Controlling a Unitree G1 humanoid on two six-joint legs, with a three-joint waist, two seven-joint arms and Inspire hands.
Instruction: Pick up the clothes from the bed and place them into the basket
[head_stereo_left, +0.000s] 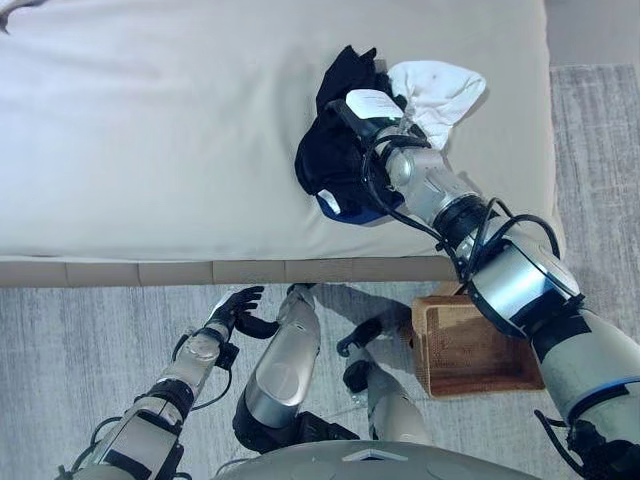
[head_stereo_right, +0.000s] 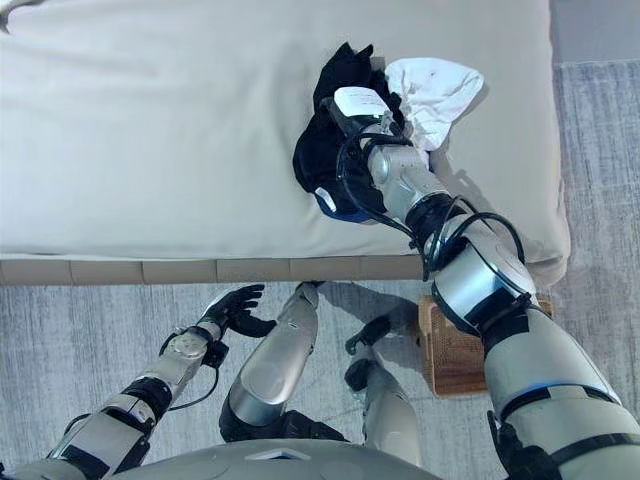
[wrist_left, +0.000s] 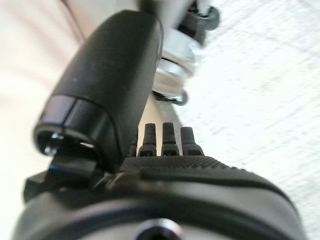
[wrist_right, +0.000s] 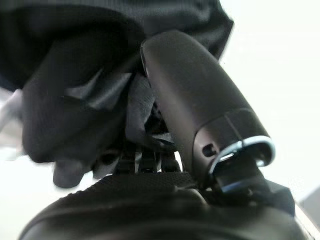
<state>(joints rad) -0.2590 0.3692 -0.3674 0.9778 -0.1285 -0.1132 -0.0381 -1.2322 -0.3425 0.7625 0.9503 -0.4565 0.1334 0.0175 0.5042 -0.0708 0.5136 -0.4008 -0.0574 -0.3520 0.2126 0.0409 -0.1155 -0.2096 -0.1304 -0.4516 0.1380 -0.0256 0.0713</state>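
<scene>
A black garment (head_stereo_left: 325, 165) with a blue edge lies bunched near the bed's front edge, and a white garment (head_stereo_left: 440, 95) lies right beside it. My right hand (head_stereo_left: 362, 112) moves over the black garment. In the right wrist view its thumb (wrist_right: 192, 105) and fingers are open at the black cloth (wrist_right: 65, 100). A wooden basket (head_stereo_left: 462, 350) stands on the floor below the bed's front right corner, partly hidden by my right arm. My left hand (head_stereo_left: 236, 306) hangs low over the floor in front of the bed, open and empty, its fingers (wrist_left: 167, 140) straight.
The beige bed (head_stereo_left: 150, 130) spans the upper part of the eye views, its front edge (head_stereo_left: 200, 270) running across the middle. Grey carpet (head_stereo_left: 70, 350) lies in front of it and to the right (head_stereo_left: 600, 150).
</scene>
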